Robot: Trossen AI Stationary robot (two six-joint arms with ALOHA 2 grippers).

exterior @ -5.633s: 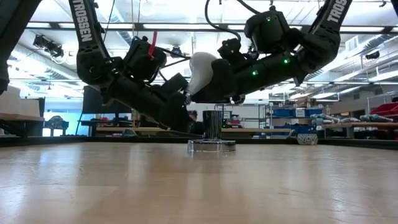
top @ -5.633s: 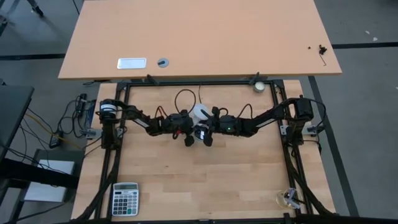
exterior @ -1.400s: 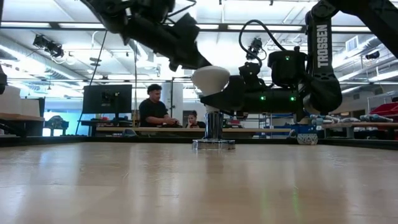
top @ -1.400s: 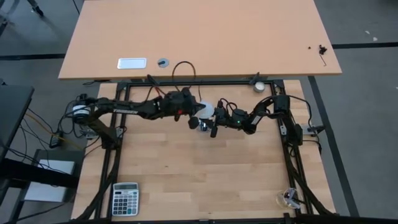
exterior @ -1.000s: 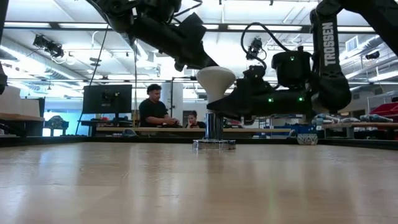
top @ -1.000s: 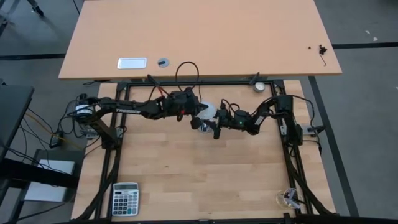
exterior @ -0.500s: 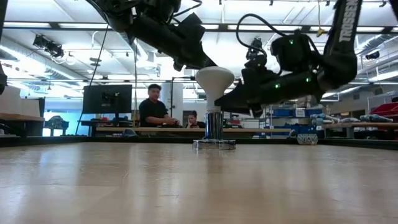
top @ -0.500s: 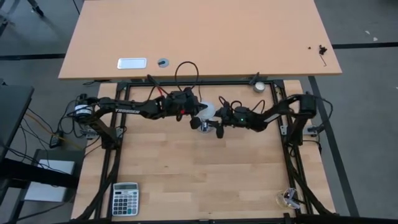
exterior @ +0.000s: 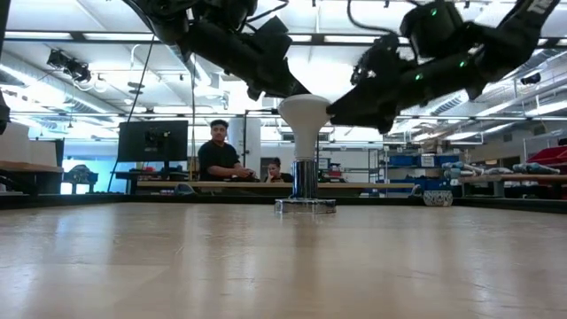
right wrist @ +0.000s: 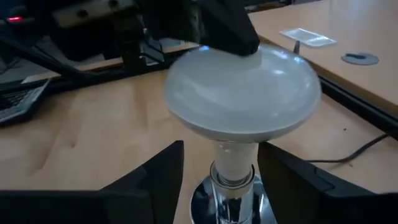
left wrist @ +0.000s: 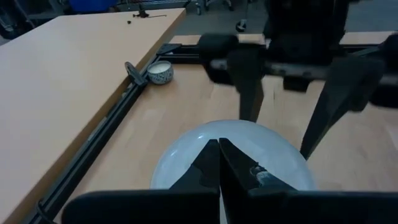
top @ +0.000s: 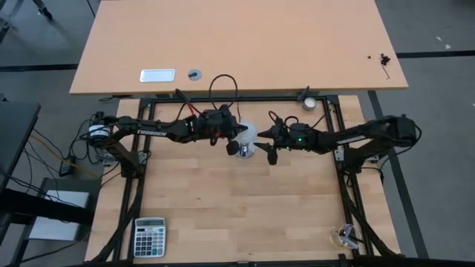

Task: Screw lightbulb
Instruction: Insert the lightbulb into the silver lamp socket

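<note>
The white lightbulb (exterior: pixel 305 110) stands upright with its neck in the silver socket (exterior: pixel 305 180), whose round base (exterior: pixel 305 206) sits on the table. In the high view the lightbulb (top: pixel 247 133) is at mid-table near the far edge. My left gripper (exterior: pixel 291 88) is shut and comes down from the left onto the dome. My right gripper (exterior: pixel 337 112) is open, level with the dome's right rim. I see no contact between it and the bulb. In its own wrist view its fingers (right wrist: pixel 155 174) stand on either side of the neck (right wrist: pixel 235 163), nearer the camera. My left gripper rests its shut fingertips (left wrist: pixel 219 155) on the top of the lightbulb's dome (right wrist: pixel 249 59), slanting down from the table's left side. The bulb stands upright in the socket beneath them.
A thin black cord (top: pixel 223 83) loops behind the socket. A small white bowl (top: pixel 308 102) sits at the far right corner, a calculator (top: pixel 150 236) at the near left, a clear object (top: pixel 345 236) at the near right. People (exterior: pixel 217 155) sit beyond the table.
My right gripper has risen from beside the bulb's neck to the height of the dome and drawn back a little toward the table's right edge, its arm stretching out. The lightbulb stays in the socket under my still left gripper.
</note>
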